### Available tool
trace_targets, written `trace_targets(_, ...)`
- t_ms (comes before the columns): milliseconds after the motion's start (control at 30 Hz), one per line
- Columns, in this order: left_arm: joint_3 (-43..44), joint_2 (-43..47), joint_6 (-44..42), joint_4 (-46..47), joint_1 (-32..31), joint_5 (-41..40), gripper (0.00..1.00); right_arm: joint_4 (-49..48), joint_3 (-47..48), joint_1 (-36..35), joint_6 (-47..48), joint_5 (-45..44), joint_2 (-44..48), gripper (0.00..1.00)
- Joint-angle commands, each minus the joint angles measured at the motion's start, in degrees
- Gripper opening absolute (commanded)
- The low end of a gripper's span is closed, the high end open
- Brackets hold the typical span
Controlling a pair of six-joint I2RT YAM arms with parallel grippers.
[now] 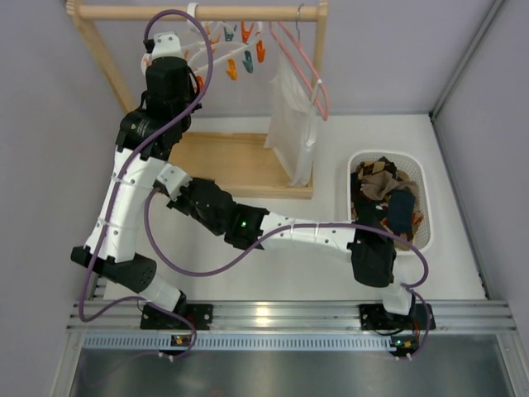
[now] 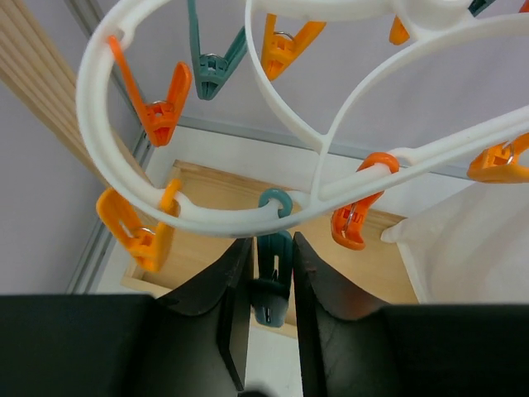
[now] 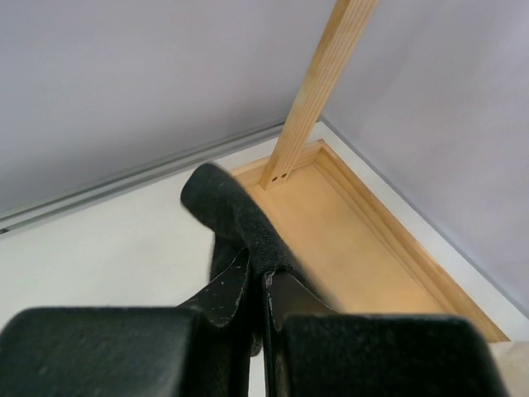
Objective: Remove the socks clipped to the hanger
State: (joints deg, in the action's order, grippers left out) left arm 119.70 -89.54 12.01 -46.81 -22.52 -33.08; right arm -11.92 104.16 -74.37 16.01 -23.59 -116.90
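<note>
The white oval clip-hanger [image 2: 207,219] hangs from the wooden rail, with orange and teal pins; it also shows in the top view [image 1: 216,43]. My left gripper [image 2: 270,248] is raised under the ring, its jaws pressed on both sides of a teal clothespin [image 2: 273,285]. No sock hangs from the pins in view. My right gripper [image 3: 260,277] is shut on a dark black sock [image 3: 240,215] that sticks up from the jaws, well above the rack's wooden base [image 3: 347,240]. In the top view this gripper [image 1: 175,192] is mostly hidden under the left arm. Other socks [image 1: 384,194] lie in the basket.
A white basket [image 1: 423,178] stands at the right. A white garment [image 1: 291,124] hangs on a pink wire hanger [image 1: 310,78] right of the clip-hanger. The wooden rack has a top rail [image 1: 198,11], a left post [image 1: 103,62] and a base [image 1: 231,161].
</note>
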Motion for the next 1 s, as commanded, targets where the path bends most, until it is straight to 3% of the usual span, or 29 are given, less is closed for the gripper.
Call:
trace_targets(0, 1.94, -0.64, -0.67, 1.19, -0.06, -1.2, 0.12, -4.51, -1.5, -2.1, 0.95, -1.01, 0.27, 0.0)
trace_targets(133, 1.24, -0.64, -0.67, 1.19, 0.02, -1.11, 0.1, -6.79, -7.28, -2.1, 0.08, -1.8, 2.46, 0.0)
trace_targets(200, 0.45, -0.2, -0.06, 1.19, -0.06, -0.41, 0.18, -8.8, -10.45, -2.1, -0.98, -3.29, 5.09, 0.0)
trace_targets(367, -3.85, 3.92, 1.96, 1.19, -0.06, 1.87, 0.55, -12.25, -26.88, -2.18, -7.11, -4.97, 17.28, 0.0)
trace_targets(567, -11.32, 11.29, 6.08, 1.19, -0.06, 4.78, 0.82, -7.08, -44.11, -2.1, -13.71, -13.73, 34.35, 0.0)
trace_targets(600, -12.64, 12.97, 6.88, 1.28, -0.06, 5.39, 0.98, -5.67, -45.61, -2.1, -14.25, -15.41, 36.37, 0.0)
trace_targets(800, -26.77, 26.5, 10.31, 1.46, -0.06, 5.84, 0.98, 10.49, -54.84, 0.79, -23.56, -23.51, 51.76, 0.0)
trace_targets(967, -36.01, 35.3, 9.96, 1.37, -0.06, 6.28, 0.98, 24.47, -56.52, 6.07, -30.77, -29.93, 64.94, 0.0)
